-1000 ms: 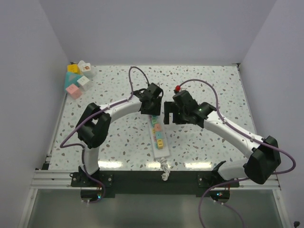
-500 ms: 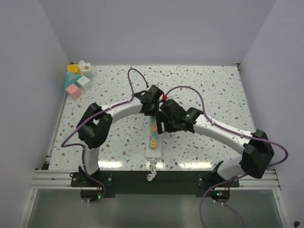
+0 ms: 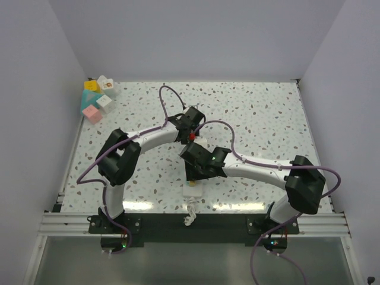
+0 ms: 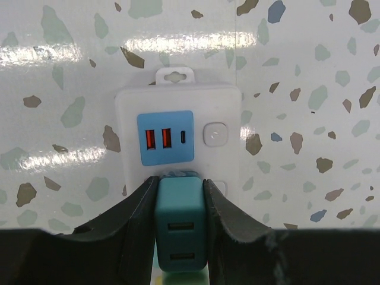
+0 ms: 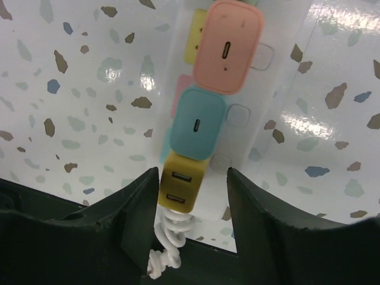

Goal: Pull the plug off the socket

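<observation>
The socket, a white power strip (image 4: 222,107) with a blue USB panel, lies on the speckled table. My left gripper (image 4: 180,181) is shut on a dark teal plug (image 4: 181,219) seated in the strip next to that panel. In the right wrist view the strip (image 5: 261,83) carries a peach plug (image 5: 228,46), a light teal plug (image 5: 198,124) and a yellow plug (image 5: 181,181). My right gripper (image 5: 193,175) is open, its fingers either side of the strip's cord end by the yellow plug. From above, the left gripper (image 3: 191,132) and right gripper (image 3: 195,173) hide most of the strip (image 3: 191,191).
A coiled white cord (image 5: 169,237) runs off the strip's near end to the table's front edge (image 3: 190,217). Several coloured blocks (image 3: 98,98) sit at the back left corner. Purple cables loop over both arms.
My right arm has swung left and nearer, bringing its open gripper over the strip's near end. The strip has turned and shifted slightly left. The left gripper has stayed at the far end.
</observation>
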Controlling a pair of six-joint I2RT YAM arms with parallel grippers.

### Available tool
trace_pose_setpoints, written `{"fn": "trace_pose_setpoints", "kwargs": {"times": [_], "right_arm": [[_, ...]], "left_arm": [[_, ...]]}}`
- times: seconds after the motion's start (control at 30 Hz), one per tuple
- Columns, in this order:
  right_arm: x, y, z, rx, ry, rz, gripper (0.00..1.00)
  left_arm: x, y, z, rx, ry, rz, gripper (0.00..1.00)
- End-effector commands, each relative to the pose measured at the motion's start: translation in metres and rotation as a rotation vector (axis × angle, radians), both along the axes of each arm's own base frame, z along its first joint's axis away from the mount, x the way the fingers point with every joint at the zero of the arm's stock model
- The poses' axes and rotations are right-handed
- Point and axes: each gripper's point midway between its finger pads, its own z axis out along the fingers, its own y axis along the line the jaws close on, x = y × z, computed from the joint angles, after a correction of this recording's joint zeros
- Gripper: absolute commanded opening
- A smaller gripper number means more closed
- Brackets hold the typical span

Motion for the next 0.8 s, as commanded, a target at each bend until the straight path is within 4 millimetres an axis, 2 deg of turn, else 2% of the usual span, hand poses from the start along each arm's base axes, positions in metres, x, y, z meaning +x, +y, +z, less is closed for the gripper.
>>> {"fn": "trace_pose_setpoints", "kwargs": {"times": [0.0,0.17,0.23,0.3,0.37,0.47,0.57,0.67,0.77], "right_arm": [[0.004,0.008,-0.002,-0.021,-0.020,-0.064,0.52],[-0.003,0.011,-0.019,-0.043,0.021,-0.106,0.43],[-0.006,0.011,-0.031,-0.069,0.040,-0.109,0.25],[-0.005,0.011,-0.028,-0.086,0.030,-0.127,0.00],[-0.004,0.011,-0.014,-0.088,0.001,-0.123,0.00],[0.002,0.017,0.029,-0.040,-0.066,-0.121,0.00],[0.001,0.014,0.058,-0.003,-0.099,-0.121,0.00],[-0.001,0.004,0.070,-0.004,-0.114,-0.117,0.00],[-0.004,-0.004,0.064,-0.031,-0.111,-0.108,0.00]], "left_arm": [[-0.032,0.021,-0.071,0.109,0.183,0.041,0.00],[-0.031,0.022,-0.072,0.111,0.178,0.047,0.00],[-0.032,0.022,-0.074,0.104,0.179,0.049,0.00],[-0.032,0.023,-0.077,0.106,0.178,0.052,0.00],[-0.035,0.027,-0.083,0.122,0.187,0.056,0.00],[-0.038,0.034,-0.091,0.148,0.185,0.061,0.00],[-0.041,0.041,-0.099,0.173,0.184,0.069,0.00],[-0.044,0.045,-0.106,0.190,0.194,0.070,0.00],[-0.046,0.048,-0.110,0.203,0.197,0.071,0.00]]}}
